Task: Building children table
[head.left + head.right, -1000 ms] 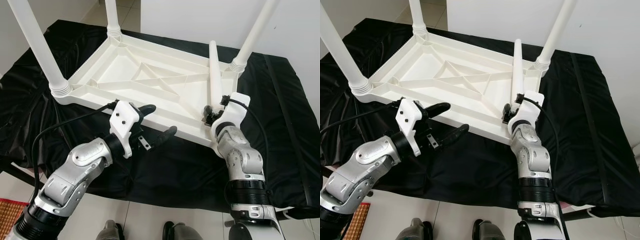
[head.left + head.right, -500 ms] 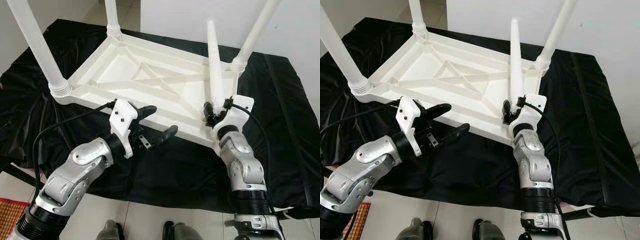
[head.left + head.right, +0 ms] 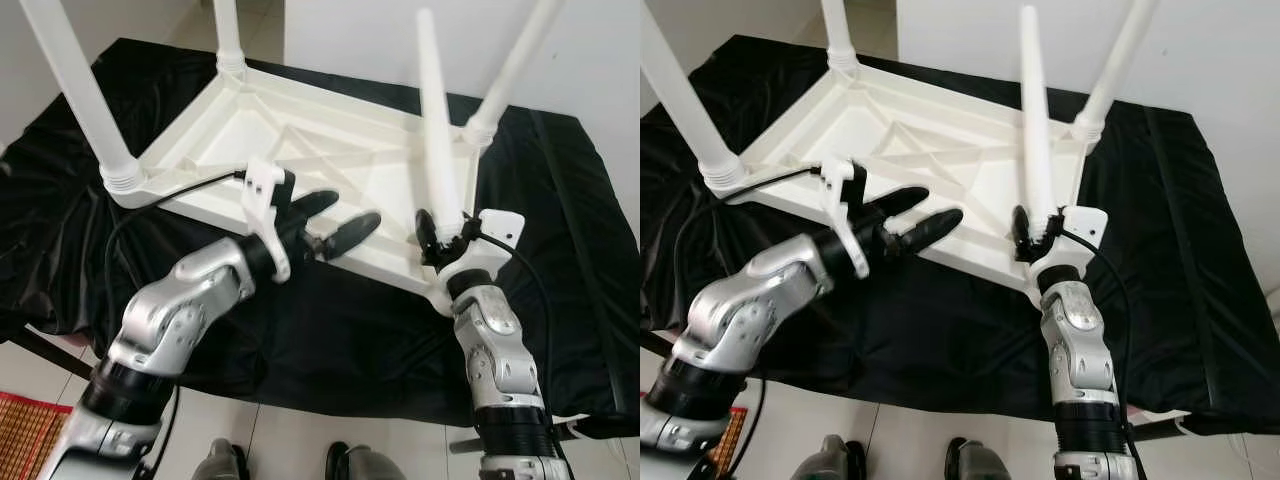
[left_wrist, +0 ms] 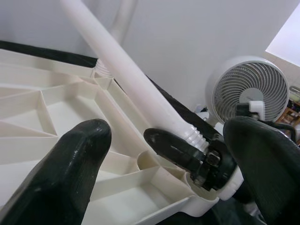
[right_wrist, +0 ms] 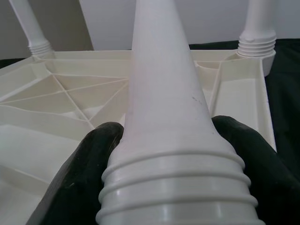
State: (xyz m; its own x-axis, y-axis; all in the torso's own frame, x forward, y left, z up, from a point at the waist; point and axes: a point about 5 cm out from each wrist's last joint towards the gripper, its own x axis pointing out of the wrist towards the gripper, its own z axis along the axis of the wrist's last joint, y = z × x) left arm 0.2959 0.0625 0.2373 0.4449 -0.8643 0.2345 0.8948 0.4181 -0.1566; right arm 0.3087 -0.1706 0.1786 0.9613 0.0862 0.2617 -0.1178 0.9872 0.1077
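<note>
Right gripper (image 3: 440, 232) fingers clenched on loose leg (image 3: 436, 120), tilted at upturned tabletop (image 3: 300, 150) near corner. Left gripper (image 3: 335, 219) fingers spread, empty, over near edge.

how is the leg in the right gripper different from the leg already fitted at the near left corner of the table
The held leg is clamped at its ribbed end by the right gripper, above the near right corner socket, not seated; the fitted leg stands in its socket with no gripper on it. The held leg leans away over the tabletop, the fitted leg is upright. Both are white, tapered, and ribbed at the base.
</note>
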